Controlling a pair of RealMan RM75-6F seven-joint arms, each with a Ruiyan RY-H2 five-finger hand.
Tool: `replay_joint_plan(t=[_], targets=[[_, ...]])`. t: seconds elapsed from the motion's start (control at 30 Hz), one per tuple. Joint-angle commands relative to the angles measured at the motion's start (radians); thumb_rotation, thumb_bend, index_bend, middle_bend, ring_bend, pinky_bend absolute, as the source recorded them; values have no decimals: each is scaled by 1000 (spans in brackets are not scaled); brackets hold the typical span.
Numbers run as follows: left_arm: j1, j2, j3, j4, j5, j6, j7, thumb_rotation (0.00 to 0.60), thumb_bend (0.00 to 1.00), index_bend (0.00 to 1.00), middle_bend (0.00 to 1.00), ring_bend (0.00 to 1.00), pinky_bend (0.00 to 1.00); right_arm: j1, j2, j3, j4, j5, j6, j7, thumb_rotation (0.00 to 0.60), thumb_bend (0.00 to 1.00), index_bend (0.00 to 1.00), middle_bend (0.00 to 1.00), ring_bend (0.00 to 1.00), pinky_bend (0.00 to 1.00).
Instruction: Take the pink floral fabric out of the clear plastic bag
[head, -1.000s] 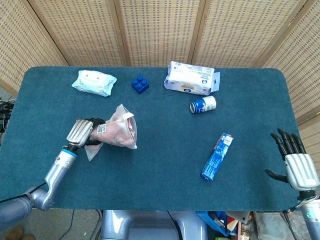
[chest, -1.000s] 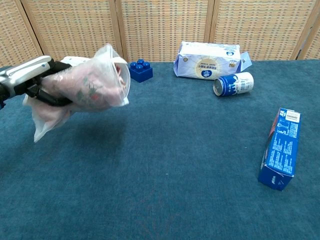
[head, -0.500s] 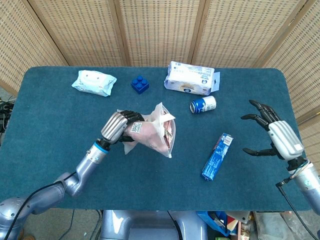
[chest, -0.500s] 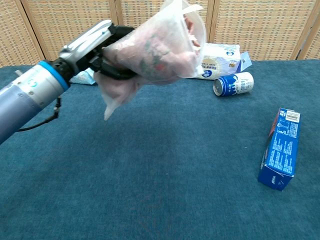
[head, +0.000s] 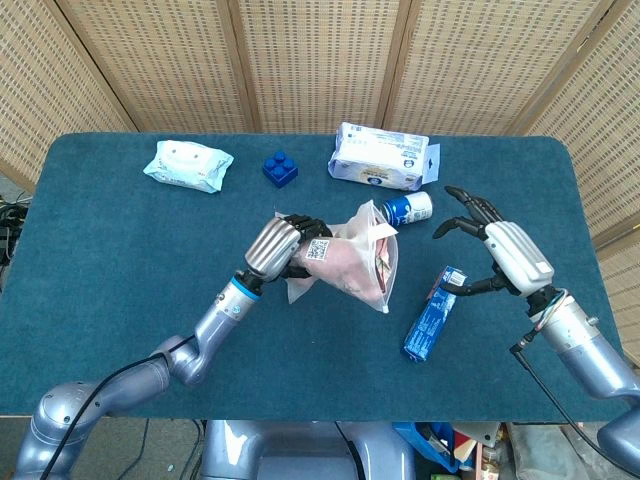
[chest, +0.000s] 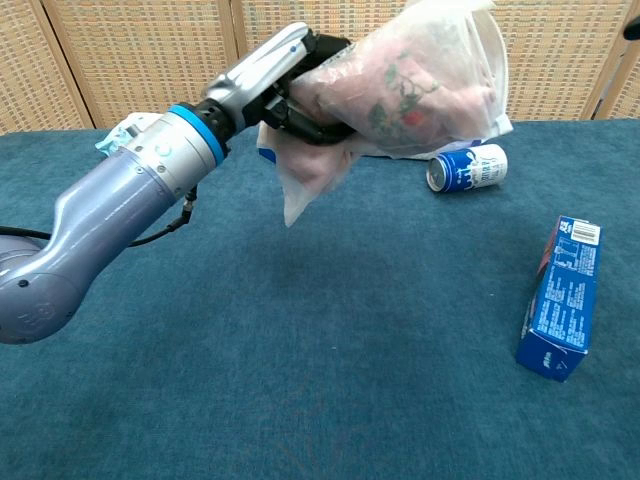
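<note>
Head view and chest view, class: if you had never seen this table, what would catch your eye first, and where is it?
First, the clear plastic bag with the pink floral fabric inside, held up above the middle of the table by the left hand. Next, the right hand, fingers spread and holding nothing, just right of the bag, above the blue box. Behind the bag a blue can lies on its side.

Blue carpeted surface (head: 120, 250); resting on it: wipes pack (head: 187, 165); blue brick (head: 280, 168); tissue pack (head: 382, 157); can (head: 406, 209); blue box (head: 434, 313).
</note>
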Motion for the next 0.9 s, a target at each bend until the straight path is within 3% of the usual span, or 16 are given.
replay_joint_plan(t=[0.03,0.07,0.1,0.13,0.2,0.63,0.9], targets=[[-11,-16,-10,2,-19,-9,-3,600,413,526,496,454,500,21,-15,15,-14,26,-16,-25,600,0,370,15,0,0],[-14,-23,-16,0,-28,-12,-8,600,413,526,496,454,500,29,-20,18,-18,34,-22,-35,600,0,371,15,0,0],[-65,-34,-62,61,-67,-77,-21,600,413,526,496,454,500,36,-25,21,-20,40,-28,-45,600,0,372,15,0,0],[-92,-45,-78,83,-70,-79,-35,600,413,526,496,454,500,43,-31,22,-20,47,-34,-57,600,0,373,15,0,0],[-44,-64,-39,38,-47,6,-11,600,413,526,496,454,500,56,-43,23,-21,58,-46,-80,600,0,377,15,0,0],[-82,-56,-43,26,-71,-27,-14,600,413,526,496,454,500,120,-150,36,14,120,-75,-168,600,0,396,15,0,0],[-102,-57,-44,11,-76,-26,-2,600,413,526,496,454,500,144,-157,48,-6,140,-92,-188,600,0,397,7,0,0]])
